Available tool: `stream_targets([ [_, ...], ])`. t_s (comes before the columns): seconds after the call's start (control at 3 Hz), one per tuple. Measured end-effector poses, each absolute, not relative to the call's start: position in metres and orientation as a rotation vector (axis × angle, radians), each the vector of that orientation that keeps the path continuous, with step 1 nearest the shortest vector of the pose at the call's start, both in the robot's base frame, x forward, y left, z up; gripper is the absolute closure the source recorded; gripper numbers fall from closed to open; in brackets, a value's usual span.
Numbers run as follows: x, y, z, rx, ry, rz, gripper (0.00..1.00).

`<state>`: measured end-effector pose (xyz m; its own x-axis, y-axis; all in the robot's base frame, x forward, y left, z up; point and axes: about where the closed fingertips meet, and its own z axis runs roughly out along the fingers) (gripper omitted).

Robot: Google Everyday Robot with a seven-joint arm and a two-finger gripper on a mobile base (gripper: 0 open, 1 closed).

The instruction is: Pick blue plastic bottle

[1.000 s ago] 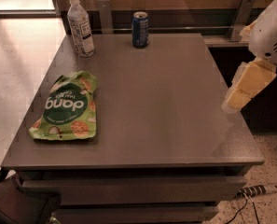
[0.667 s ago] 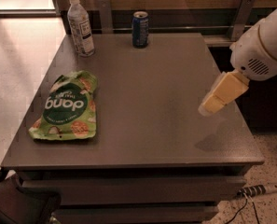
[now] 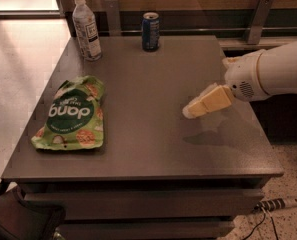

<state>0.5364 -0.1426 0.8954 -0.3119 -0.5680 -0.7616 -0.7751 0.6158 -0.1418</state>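
Note:
The plastic bottle (image 3: 86, 28) is tall and clear, with a white cap and a pale label. It stands upright at the table's far left corner. My gripper (image 3: 195, 109) hangs over the right half of the table, pointing left, on a white arm that comes in from the right edge. It is far from the bottle, well to its right and nearer the front. Nothing shows in the gripper.
A short dark blue can (image 3: 150, 31) stands at the table's far edge, right of the bottle. A green snack bag (image 3: 73, 114) lies flat at the front left. The grey table (image 3: 153, 149) backs onto a wooden wall with metal brackets.
My arm has swung left and forward, carrying the gripper from the table's right edge to over its right half. The bottle, can and bag have not moved.

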Motion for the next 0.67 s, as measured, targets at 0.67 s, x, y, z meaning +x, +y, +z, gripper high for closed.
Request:
stream_targets([
  [0.67,0.626,-0.140,0.986,-0.831,1.573,0.259,0.00],
])
